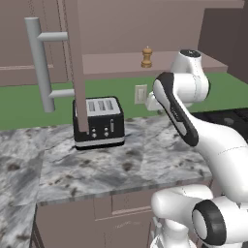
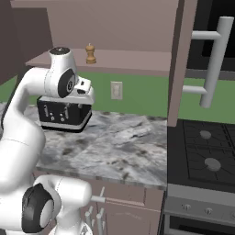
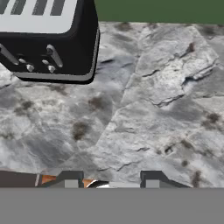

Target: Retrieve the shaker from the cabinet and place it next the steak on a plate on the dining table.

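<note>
The shaker [image 1: 147,57] stands upright on the open shelf of the cabinet [image 1: 145,65], well above the desk [image 1: 121,164] and apart from everything else on that shelf. The cabinet door [image 1: 77,63] is swung open, with its long grey bar handle [image 1: 41,63] to the left side in the left base view. Below, a black toaster [image 1: 99,122] sits on the marbled desk, and a wall socket [image 1: 140,94] is on the green wall behind it.

My gripper [image 3: 111,183] points down at the desk beside the toaster; its two finger tips stand a little apart with nothing between them, so it holds nothing. I judge the step in hand is the reach for the shaker. To do it well, I should lift the hand up to shelf height, turn it toward the shaker, open wider than its narrow waist, and come in level so I do not knock it over or strike the open door.
</note>
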Tool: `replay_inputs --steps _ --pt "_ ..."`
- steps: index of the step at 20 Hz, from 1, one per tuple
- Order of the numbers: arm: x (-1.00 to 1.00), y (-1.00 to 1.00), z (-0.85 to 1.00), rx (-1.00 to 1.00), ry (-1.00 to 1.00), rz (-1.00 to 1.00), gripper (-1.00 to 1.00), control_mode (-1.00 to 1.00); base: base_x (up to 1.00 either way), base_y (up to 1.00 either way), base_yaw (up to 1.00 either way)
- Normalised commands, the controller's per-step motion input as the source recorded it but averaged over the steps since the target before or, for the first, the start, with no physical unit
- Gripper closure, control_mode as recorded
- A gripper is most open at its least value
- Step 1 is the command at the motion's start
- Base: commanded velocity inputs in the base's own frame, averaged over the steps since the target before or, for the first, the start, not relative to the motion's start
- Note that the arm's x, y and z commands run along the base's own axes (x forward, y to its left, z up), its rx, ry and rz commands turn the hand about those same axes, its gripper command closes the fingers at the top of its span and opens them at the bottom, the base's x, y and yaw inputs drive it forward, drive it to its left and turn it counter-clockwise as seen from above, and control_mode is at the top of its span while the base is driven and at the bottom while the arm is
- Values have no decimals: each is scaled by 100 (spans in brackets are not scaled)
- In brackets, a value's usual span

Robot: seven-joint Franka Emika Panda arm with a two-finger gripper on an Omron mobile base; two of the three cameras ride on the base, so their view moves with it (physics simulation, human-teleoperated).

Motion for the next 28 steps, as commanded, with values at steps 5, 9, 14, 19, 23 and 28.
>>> replay_inputs --steps 5,9,14,19,23,28 --pt "-44 1 2 -1 -12 0 -100 -100 0 0 0" --pt "-89 0 13 0 -41 0 -100 -100 0 0 0" --pt "-62 0 67 0 -53 2 -100 -100 0 0 0" --pt "-38 0 85 0 -46 5 -100 -100 0 0 0" --pt "-17 0 88 0 -25 1 -100 -100 0 0 0" --pt "-1 0 70 -1 -7 0 -100 -100 0 0 0"
